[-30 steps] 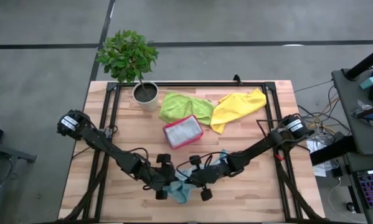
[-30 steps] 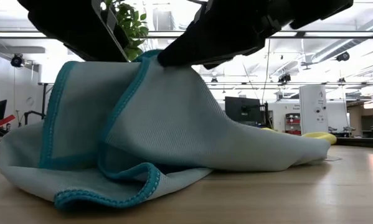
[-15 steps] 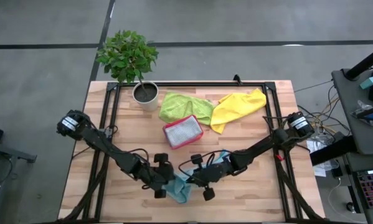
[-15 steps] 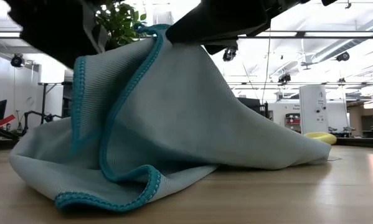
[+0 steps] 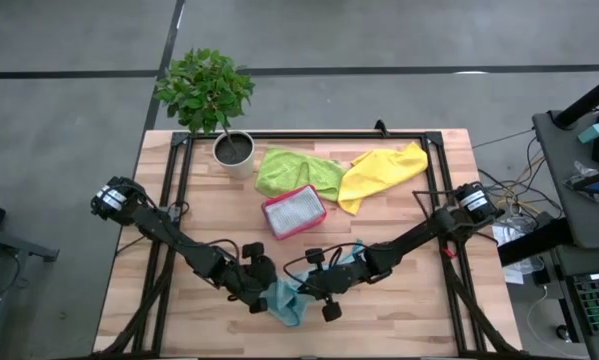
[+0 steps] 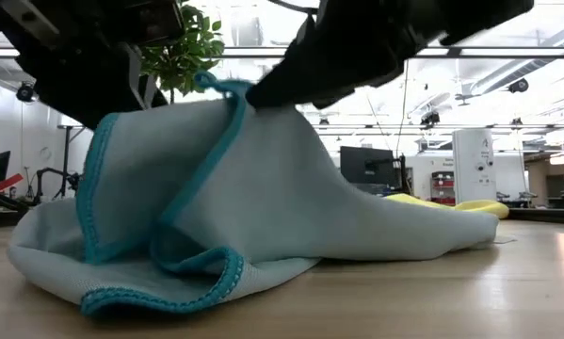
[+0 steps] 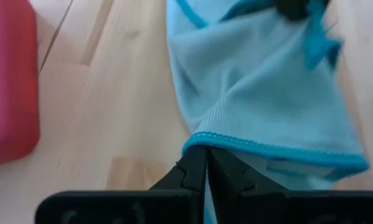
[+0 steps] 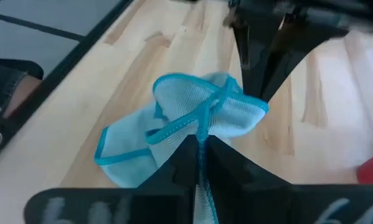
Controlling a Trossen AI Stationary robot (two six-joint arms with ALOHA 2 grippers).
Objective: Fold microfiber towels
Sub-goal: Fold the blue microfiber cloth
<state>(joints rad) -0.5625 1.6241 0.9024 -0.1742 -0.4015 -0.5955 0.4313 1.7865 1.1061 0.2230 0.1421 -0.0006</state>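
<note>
A light teal-blue microfiber towel (image 5: pixel 284 302) with a darker teal hem sits near the table's front edge, between my two grippers. In the low view it stands like a tent (image 6: pixel 263 188), its lower folds (image 6: pixel 159 292) lying on the wood. My left gripper (image 5: pixel 267 293) comes in from the left and is shut on the towel. My right gripper (image 5: pixel 309 285) comes in from the right and is shut on the towel's raised top. My left gripper pinches the towel's teal hemmed edge (image 7: pixel 236 142) between its two shut fingers (image 7: pixel 192 171). It slants down at it from the table's left. One layer or several, I cannot tell. The cloth beyond the fingers sags slack toward the table. My right gripper pinches a bunched piece of the teal hem (image 8: pixel 202 127) between its shut fingers (image 8: pixel 186 158), slanting down from the table's right. That hem forms the towel's peak (image 6: pixel 227 89), and the rest hangs slack below it with its lower part on the table.
A pink tray (image 5: pixel 293 211) holding a pale grey cloth lies just behind the work spot. Farther back are a lime green towel (image 5: pixel 297 170), a yellow towel (image 5: pixel 381 172) and a potted plant (image 5: pixel 234 148). Black frame rails (image 5: pixel 174 200) run along the table's sides and back.
The towel's held peak rose a little and has come down again, while its lower folds stayed on the table. My left gripper has sunk a little toward the table with its edge of the towel. Both grippers keep their hold.
</note>
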